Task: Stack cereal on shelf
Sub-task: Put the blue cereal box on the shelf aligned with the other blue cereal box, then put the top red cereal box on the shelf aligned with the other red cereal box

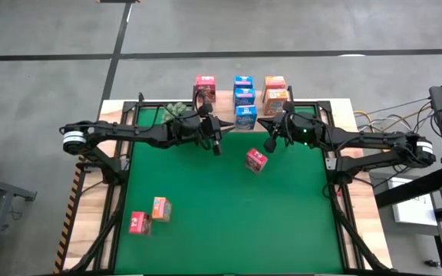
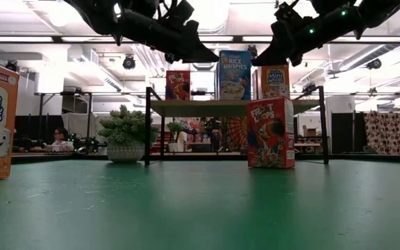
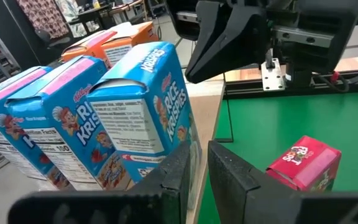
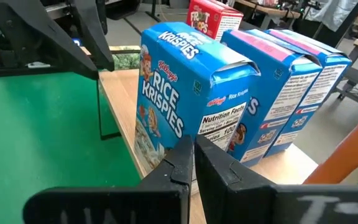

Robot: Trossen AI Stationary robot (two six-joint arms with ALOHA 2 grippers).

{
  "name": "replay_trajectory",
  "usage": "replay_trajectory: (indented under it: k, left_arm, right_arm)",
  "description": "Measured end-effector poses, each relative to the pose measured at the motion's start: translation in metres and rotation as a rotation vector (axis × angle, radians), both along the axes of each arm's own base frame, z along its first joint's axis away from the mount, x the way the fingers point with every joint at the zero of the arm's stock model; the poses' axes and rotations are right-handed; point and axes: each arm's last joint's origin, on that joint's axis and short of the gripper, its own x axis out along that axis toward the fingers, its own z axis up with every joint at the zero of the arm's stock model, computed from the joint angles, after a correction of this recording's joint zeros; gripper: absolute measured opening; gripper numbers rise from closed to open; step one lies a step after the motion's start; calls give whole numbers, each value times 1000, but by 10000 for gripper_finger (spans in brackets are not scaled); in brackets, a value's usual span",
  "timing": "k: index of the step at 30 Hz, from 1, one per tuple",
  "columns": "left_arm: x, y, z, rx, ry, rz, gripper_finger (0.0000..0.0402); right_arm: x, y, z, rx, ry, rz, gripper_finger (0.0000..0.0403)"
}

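A smooth grey concrete floor (image 1: 282, 27) crossed by dark seam lines surrounds the light wooden desk (image 1: 97, 230) topped with a green mat (image 1: 229, 215). Beyond it lies a bright, open workshop room — a white ceiling with long strip lights (image 2: 61, 39) and exposed ducts. A patterned curtain (image 2: 387, 132) hangs at the far side, and a seated person (image 2: 60, 140) shows near dark benches. Loose cables (image 1: 386, 121) trail beside grey equipment.
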Motion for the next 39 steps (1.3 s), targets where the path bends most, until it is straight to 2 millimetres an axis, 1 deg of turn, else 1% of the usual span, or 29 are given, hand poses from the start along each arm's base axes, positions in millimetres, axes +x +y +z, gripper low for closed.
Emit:
replay_trajectory:
  k: [5, 9, 13, 16, 23, 27, 31, 35, 39]
  left_arm:
    - [-1, -1, 1, -8, 6, -1, 38]
    - [-3, -11, 5, -10, 14, -26, 38]
    - [-6, -26, 9, -12, 26, -69, 38]
    - [-9, -40, 15, -11, 25, -108, 38]
    - [-26, -66, 36, -1, 8, -187, 39]
    - [-36, -75, 45, -8, 8, -216, 39]
    - [-43, -77, 48, -49, 21, -214, 39]
    - [-46, -77, 47, -89, 41, -203, 39]
    - [-48, -77, 45, -111, 62, -198, 39]
  right_arm:
    - [-6, 2, 6, 26, 24, -3, 9]
    - [-10, 9, 14, 77, 67, 14, 9]
    - [-9, 22, 21, 130, 97, 62, 9]
    - [-6, 35, 22, 168, 132, 109, 9]
    - [-2, 61, 28, 347, 207, 142, 9]
    - [2, 70, 31, 438, 290, 118, 9]
    - [8, 75, 33, 512, 395, 63, 9]
    - [16, 76, 29, 571, 518, -19, 9]
    - [25, 76, 21, 625, 591, -110, 11]
